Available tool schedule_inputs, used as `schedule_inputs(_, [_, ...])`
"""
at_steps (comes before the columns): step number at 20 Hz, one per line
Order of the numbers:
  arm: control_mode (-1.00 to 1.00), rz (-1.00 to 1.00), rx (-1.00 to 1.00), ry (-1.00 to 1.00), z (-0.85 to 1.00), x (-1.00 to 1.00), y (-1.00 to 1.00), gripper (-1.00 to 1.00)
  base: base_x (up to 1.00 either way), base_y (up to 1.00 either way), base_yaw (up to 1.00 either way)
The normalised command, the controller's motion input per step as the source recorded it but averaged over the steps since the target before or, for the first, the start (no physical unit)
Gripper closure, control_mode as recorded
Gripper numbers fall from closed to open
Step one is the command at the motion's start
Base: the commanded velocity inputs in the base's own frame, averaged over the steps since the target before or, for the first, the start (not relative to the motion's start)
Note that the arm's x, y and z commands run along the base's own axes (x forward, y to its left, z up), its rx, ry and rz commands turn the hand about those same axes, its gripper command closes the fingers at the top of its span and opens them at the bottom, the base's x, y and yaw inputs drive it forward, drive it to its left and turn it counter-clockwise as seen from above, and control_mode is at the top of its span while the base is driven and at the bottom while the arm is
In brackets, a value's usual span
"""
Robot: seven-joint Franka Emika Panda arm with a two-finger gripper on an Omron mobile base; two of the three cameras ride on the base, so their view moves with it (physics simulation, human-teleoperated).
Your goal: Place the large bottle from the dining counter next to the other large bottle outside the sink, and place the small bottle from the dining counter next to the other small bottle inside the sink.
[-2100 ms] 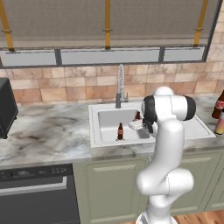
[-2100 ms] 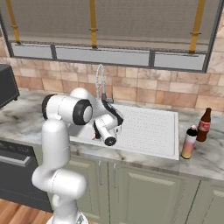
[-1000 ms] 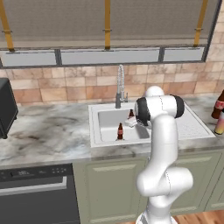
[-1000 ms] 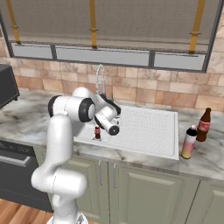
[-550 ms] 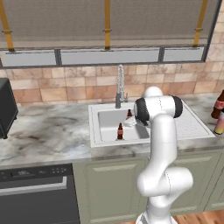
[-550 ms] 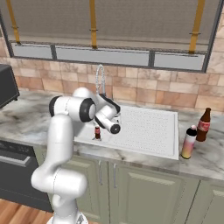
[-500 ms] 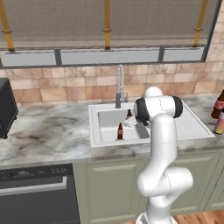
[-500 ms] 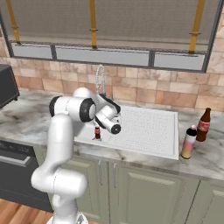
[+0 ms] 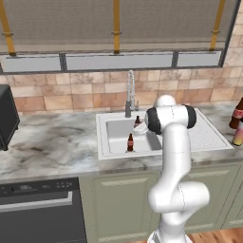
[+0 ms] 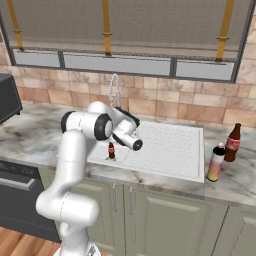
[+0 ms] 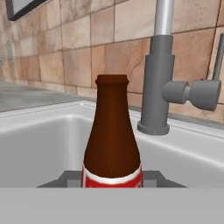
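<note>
We hold a small brown bottle [image 11: 112,144] in the closed gripper [image 11: 112,179], above the sink [image 9: 114,142] at mid-frame, by the tap [image 11: 156,65]. Another small bottle [image 9: 130,142] stands nearby. Letting go while it is tilted could topple it against that neighbour.

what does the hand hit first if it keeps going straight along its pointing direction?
Probably the tap base, slightly right of dead ahead behind the small bottle the hand grips; otherwise the tiled wall. Depth is unclear.
</note>
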Motion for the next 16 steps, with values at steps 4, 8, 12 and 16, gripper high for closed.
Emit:
schedule_inputs(4, [-1.0, 0.11, 0.01, 0.0, -0.38, 0.3, 0.0, 1.0, 0.0, 0.0, 0.0])
schedule_inputs(8, [-1.0, 0.08, 0.0, 0.0, -0.6, 0.21, 0.0, 1.0, 0.0, 0.0, 0.0])
schedule_inputs(12, [-1.0, 0.07, 0.0, 0.0, -0.7, 0.18, 0.0, 1.0, 0.0, 0.0, 0.0])
schedule_inputs(16, [-1.0, 0.07, 0.0, -0.01, -0.75, 0.14, 0.0, 1.0, 0.0, 0.0, 0.0])
